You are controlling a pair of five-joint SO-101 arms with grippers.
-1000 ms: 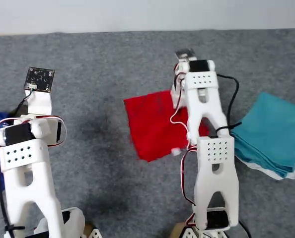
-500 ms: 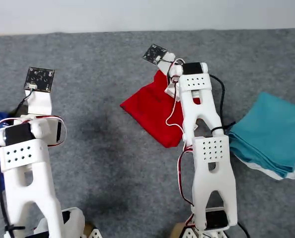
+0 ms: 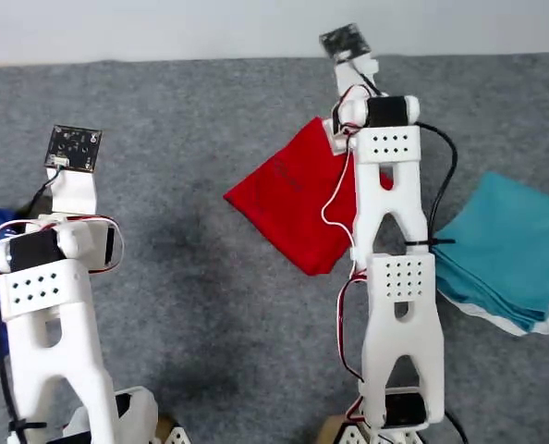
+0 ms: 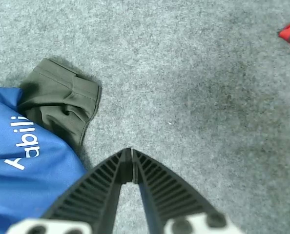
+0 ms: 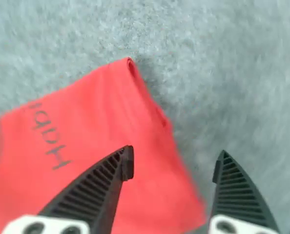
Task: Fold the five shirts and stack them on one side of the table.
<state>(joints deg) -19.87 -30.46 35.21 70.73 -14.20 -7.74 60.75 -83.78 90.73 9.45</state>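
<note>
— Red shirt (image 3: 288, 208), where is it lying just now?

— It is lying folded on the grey table cover (image 3: 182, 314), about mid-table. It is sitting on a slant, with one corner pointing back toward the arms' bases. The right arm (image 3: 390, 231) is stretching out above the shirt's right-hand part and covering it from overhead.

— And the right gripper (image 5: 172, 165)?

— Its jaws are standing wide apart and straddling one edge of the shirt. One finger is hanging over the red cloth, the other over bare cover beside it. I cannot tell whether the tips are touching the fabric; they may be hovering just above it.

— What are the other shirts doing?

— A stack with a teal shirt on top is sitting at the table's right side, near the red one but apart from it. A white layer (image 3: 533, 324) is peeking out along the stack's lower edge. At the far left a blue shirt (image 4: 28, 190) is lying with a bunched dark olive garment (image 4: 62, 109) touching it.

— And the left gripper (image 4: 132, 165)?

— Its jaws are pressing together with nothing between them. It is hanging over bare cover just beside the blue shirt and the olive garment. The left arm (image 3: 53, 305) is standing at the table's left side, well apart from the red shirt.
</note>
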